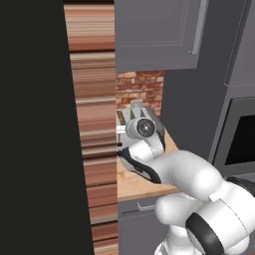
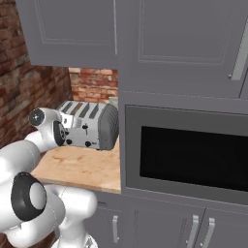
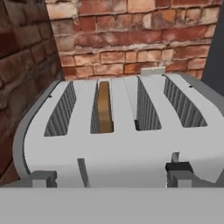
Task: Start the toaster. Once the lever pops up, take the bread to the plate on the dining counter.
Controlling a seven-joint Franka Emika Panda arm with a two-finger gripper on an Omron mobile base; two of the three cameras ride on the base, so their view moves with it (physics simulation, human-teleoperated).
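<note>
In the hand view, brick wall [image 3: 26, 78] fills 9 o'clock. The toaster [image 3: 118, 153] lies square below the camera, four slots running toward 12. The bread [image 3: 104, 107] sits sunk in the second slot from the left, its brown edge just under the rim. At 5 o'clock a dark lever [image 3: 178, 166] stands on the front edge; an empty lever [image 3: 41, 177] track shows at 7.

In the right base view the toaster stands on the wooden table [image 2: 82, 167], the microwave [image 2: 186, 155] at 3 o'clock. The hand [image 2: 68, 127] hovers just before the toaster's front, released, fingers spread, gripping nothing.

Risks, as I judge them:
- Pressing the wrong lever: whether the dark lever serves the bread's slot can't be told, so the bread may not toast.
- Spread fingers could slip off a narrow lever.
- The wall at 9 crowds the arm.
</note>
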